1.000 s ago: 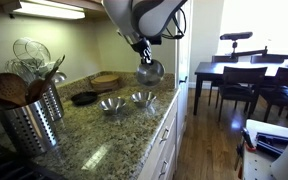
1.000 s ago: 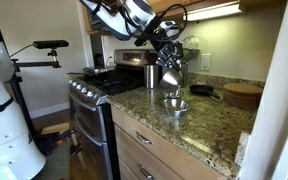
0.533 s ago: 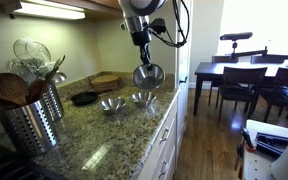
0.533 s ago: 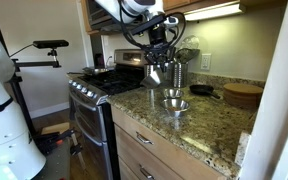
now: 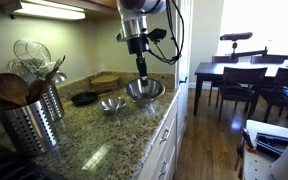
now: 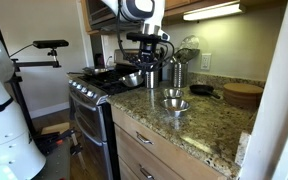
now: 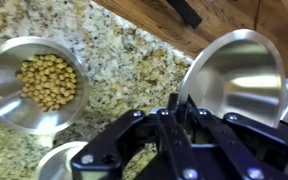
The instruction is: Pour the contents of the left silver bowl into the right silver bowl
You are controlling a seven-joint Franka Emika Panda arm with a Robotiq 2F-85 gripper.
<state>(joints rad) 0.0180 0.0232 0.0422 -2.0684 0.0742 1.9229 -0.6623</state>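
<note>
1. Gripper point(image 5: 140, 68) comes down from above the granite counter point(image 5: 89, 135); its jaws are closed on the rim of the left silver bowl point(image 5: 145, 90), one finger inside and one outside, clearest in the wrist view point(image 7: 176, 102).
2. The left silver bowl is the big flared one; it hangs off the fingertips above the counter's front edge; in an exterior view it looks close to level, mouth up; can't tell whether its base touches the counter.
3. In the wrist view the held bowl point(image 7: 239, 80) shows a bare shiny inside, no contents visible; a smaller steel bowl point(image 7: 4, 95) on the counter holds a heap of tan beans point(image 7: 46, 82); a third steel bowl point(image 7: 56, 160) is cut off at the bottom edge and its inside is not readable.
4. Judgement: the pour looks done, since the beans sit in the small bowl and the big one reads empty; what's left is probably setting the big bowl down and letting go.
5. Key relation: in the wrist view the held bowl extends to the right of the pincer, while the bean bowl lies up and to the left, well apart from it; so the free side for setting down is the held bowl's own side, away from the bean bowl.
6. The grip is on the rim only, so the bowl's weight hangs to one side of the fingers; it may swing or slip if lowered fast.
7. In an exterior view one small bowl point(image 5: 111, 104) sits just beside the held bowl; can't tell from there whether it's the bean one.
</note>
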